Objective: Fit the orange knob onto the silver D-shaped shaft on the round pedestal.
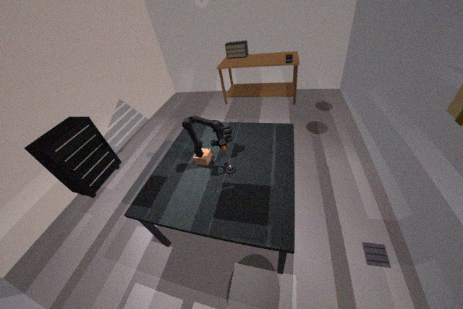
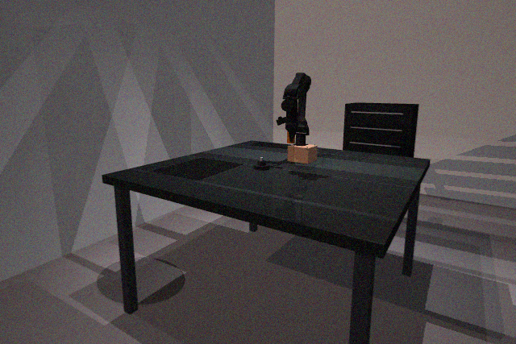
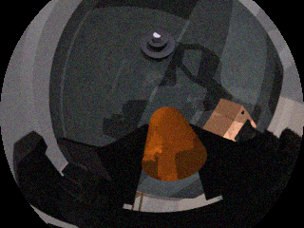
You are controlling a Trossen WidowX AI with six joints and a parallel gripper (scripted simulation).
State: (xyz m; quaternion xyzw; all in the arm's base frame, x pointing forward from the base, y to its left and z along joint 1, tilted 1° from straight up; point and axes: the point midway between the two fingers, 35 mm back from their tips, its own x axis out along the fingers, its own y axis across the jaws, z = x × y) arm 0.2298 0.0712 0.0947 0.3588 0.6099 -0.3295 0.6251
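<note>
Midair, the gripper (image 3: pixel 170 152) clamps the orange knob (image 3: pixel 173 146), apart from the pedestal (image 3: pixel 158 47).

Colours at the table
Orange knob (image 3: pixel 173 144), black arm (image 1: pixel 194 137) on tan block (image 1: pixel 203 157), dark green-grey banded table (image 1: pixel 261 148), silver shaft (image 3: pixel 156 36).

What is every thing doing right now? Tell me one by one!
Orange cone-shaped knob: gripped, lifted off the table, not on the shaft.
Black end effector: shut on the knob.
Silver D-shaped shaft: upright, bare.
Round dark pedestal: flat on the dark table, nothing fitted on it.
</note>
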